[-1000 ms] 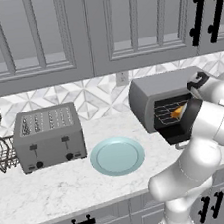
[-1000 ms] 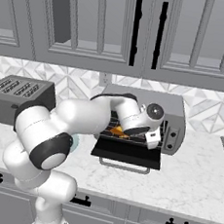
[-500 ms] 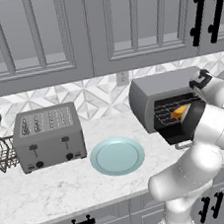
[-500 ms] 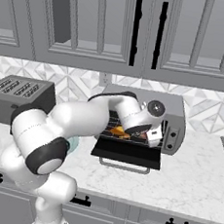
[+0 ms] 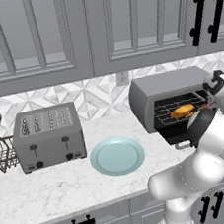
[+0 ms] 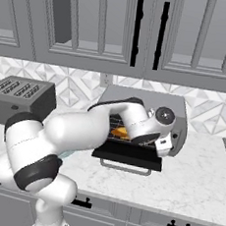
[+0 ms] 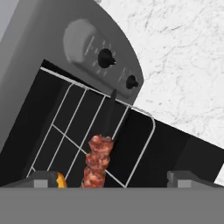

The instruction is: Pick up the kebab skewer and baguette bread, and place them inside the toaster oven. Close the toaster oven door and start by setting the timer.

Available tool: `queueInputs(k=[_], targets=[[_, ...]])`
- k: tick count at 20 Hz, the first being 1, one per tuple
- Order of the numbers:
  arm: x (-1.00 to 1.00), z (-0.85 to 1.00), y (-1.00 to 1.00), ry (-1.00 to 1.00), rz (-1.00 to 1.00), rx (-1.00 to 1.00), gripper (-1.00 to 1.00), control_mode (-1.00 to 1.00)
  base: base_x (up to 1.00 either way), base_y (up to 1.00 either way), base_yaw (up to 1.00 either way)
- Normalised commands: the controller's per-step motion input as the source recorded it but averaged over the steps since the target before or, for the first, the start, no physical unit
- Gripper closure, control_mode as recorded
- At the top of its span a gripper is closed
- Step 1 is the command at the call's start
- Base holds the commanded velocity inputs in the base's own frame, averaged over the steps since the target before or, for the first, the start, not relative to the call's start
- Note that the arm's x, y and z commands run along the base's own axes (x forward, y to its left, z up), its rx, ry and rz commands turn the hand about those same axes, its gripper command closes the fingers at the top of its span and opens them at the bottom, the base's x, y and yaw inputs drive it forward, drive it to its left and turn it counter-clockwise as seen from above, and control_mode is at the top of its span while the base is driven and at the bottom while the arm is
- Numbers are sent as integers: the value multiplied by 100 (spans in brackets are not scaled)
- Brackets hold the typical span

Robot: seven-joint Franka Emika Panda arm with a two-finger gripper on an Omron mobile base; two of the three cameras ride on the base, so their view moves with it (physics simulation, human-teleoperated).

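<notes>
Wide-open, empty two-finger claw (image 7: 113, 178) frames the reddish-brown chunky kebab skewer (image 7: 98, 160) on the wire rack, lower centre; no readable writing.

Toaster oven (image 5: 153, 90): wide grey metal box on the bench against the tiled wall, two dark knobs on its control panel, cavity dark. Toaster oven door (image 6: 130, 155): dropped fully open, lying flat out in front, grey bar handle at its outer edge. Baguette bread (image 5: 182, 110): stubby golden loaf, resting on the wire rack inside. Kebab skewer (image 7: 98, 160): thin dark stick with reddish-brown chunks, lying on the same rack, just beside the loaf, between my hand's fingertips.
</notes>
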Motion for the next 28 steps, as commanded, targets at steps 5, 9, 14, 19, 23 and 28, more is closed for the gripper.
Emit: queueInputs(k=[5, 9, 14, 19, 23, 28], targets=[[-36, -2, -10, 0, 1, -5, -100, -100, 0, 0, 0], [-23, -15, 7, -16, 5, -15, -100, -100, 0, 0, 0], [-9, -23, 36, -25, 12, -25, -100, -100, 0, 0, 0], [-21, -10, 20, -18, 28, -28, -100, -100, 0, 0, 0], [-19, -5, 14, -7, 26, -29, -100, -100, 0, 0, 0], [-12, 0, 1, -1, 18, -21, -100, -100, 0, 0, 0]])
